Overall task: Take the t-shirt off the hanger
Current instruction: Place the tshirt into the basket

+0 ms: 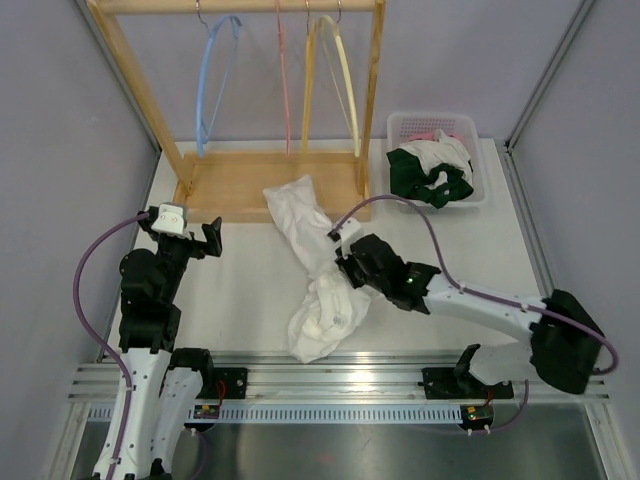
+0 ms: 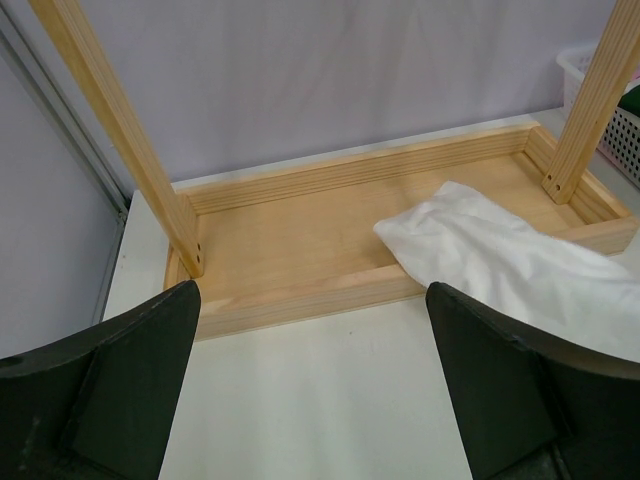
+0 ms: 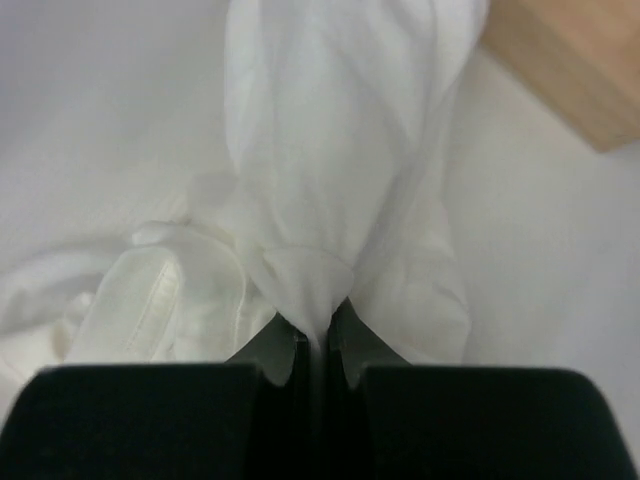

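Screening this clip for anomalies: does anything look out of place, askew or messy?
The white t-shirt lies twisted and bunched on the table. Its far end is draped over the front edge of the wooden rack base rather than lying flat. The right tool is pinched shut on its middle. Nothing looks damaged or spilled.

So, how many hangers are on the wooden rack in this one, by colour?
Blue hanger: 1
Pink hanger: 1
Orange hanger: 1
Pale yellow hanger: 1
Total: 4
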Tool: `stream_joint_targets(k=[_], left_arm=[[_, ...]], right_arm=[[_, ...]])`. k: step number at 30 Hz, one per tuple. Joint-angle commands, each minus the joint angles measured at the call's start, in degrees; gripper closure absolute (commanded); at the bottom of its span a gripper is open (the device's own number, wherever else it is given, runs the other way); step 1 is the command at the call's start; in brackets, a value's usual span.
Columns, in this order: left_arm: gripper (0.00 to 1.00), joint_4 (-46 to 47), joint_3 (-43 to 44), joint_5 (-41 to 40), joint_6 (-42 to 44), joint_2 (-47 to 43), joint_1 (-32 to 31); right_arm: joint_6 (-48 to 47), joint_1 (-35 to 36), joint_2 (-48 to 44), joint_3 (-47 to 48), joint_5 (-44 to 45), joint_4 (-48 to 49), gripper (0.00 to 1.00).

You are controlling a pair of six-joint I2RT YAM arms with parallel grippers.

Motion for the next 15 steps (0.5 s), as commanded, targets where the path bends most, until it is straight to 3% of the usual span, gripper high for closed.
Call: stream_joint_targets(k=[1,5,15], left_arm=[[0.01,2.16,0.81,-0.38,-0.05,0.12,0.35],[0.01,2.34,0.81,-0.56,-0.05,0.21,0.35],[0.01,2.07,0.73,-0.38,-0.31,-0.14,0.35]], right_arm=[[3.72,-1.29,-12.77,-5.62,13.74,10.55,1.0],[3.73,-2.78,-24.54,-7.76,22.57,11.36,1.0],[-2.77,-5.42,-32.83,1.2,32.51,12.24,1.0]])
